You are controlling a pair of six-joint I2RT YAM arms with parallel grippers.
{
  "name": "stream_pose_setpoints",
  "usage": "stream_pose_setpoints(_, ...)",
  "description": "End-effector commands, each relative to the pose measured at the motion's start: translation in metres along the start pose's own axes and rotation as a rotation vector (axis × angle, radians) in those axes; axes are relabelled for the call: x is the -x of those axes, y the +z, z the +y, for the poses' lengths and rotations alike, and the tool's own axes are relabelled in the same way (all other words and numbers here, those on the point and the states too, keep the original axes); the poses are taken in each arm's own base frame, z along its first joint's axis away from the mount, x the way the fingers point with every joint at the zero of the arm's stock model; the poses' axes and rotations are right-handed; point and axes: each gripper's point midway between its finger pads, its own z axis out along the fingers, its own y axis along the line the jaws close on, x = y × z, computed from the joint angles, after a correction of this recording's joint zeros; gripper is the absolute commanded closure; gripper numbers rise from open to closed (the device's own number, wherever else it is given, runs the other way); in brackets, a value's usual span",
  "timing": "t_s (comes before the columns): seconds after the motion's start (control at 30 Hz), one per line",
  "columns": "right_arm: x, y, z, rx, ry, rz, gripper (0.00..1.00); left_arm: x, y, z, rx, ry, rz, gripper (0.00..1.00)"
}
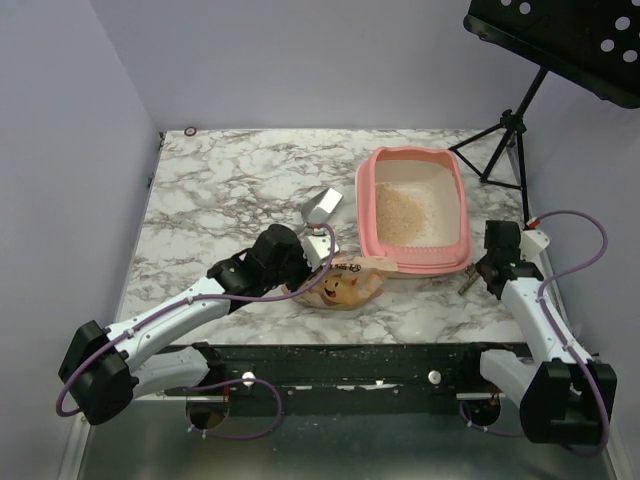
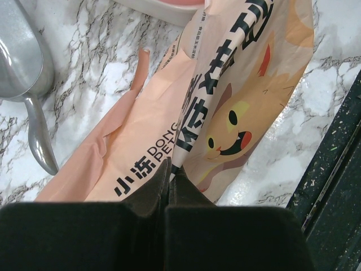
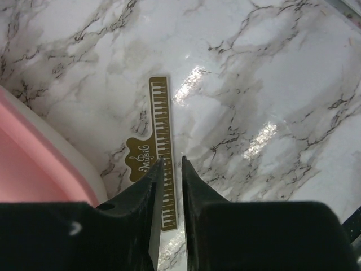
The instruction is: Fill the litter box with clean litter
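Right, nearest me the left gripper (image 2: 170,171) is clenched on a folded edge of the orange cat-face litter bag (image 2: 248,96). The bag lies slumped on the marble table (image 1: 220,200), just short of the box's near-left corner. It looks like thin, floppy, creased paper or film. Any loose fill inside would prob. slide to the low end when tipped, so a pinch at one edge gives poor control, I'd say. Better to grip near the closed end & let the mouth hang over the rim, w/ the 2nd arm steadying. Can't tell where the mouth is or how much is left inside.

On the other side the right gripper (image 3: 172,164) sits low over the table, jaws a narrow slit apart, nothing between them. A gold piano-key bookmark (image 3: 161,113) lies flat beneath it, beside the box's near-right corner.

Further back, a grey metal scoop (image 1: 322,206) rests just left of the pink litter box (image 1: 366,215), which stands right of centre. The box is stiff plastic, prob. light enough to skid if bumped. The litter (image 1: 400,215) covers only part of its floor, a thin beige patch.
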Motion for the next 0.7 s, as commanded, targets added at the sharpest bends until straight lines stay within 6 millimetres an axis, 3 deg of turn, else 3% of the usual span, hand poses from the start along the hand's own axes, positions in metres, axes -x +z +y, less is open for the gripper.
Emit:
stream_pose_setpoints(0.0, -0.004, 0.01, 0.022, 0.066, 0.013, 0.037, 0.76, 0.01, -0.007, 0.014, 0.073, 0.005, -0.032, 1.0)
stream_pose_setpoints(0.2, -0.008, 0.015, 0.044, 0.155, 0.015, 0.07, 0.88, 0.008, -0.007, 0.014, 0.076, 0.008, -0.025, 1.0)
stream_pose_setpoints(0.37, -0.013, 0.008, 0.066, 0.263, 0.015, 0.123, 0.95, 0.007, -0.006, 0.014, 0.076, 0.007, -0.019, 1.0)
stream_pose_setpoints(0.67, -0.029, -0.001, 0.096, 0.425, 0.05, 0.215, 0.96, 0.009, -0.009, 0.018, 0.101, 0.009, -0.024, 1.0)
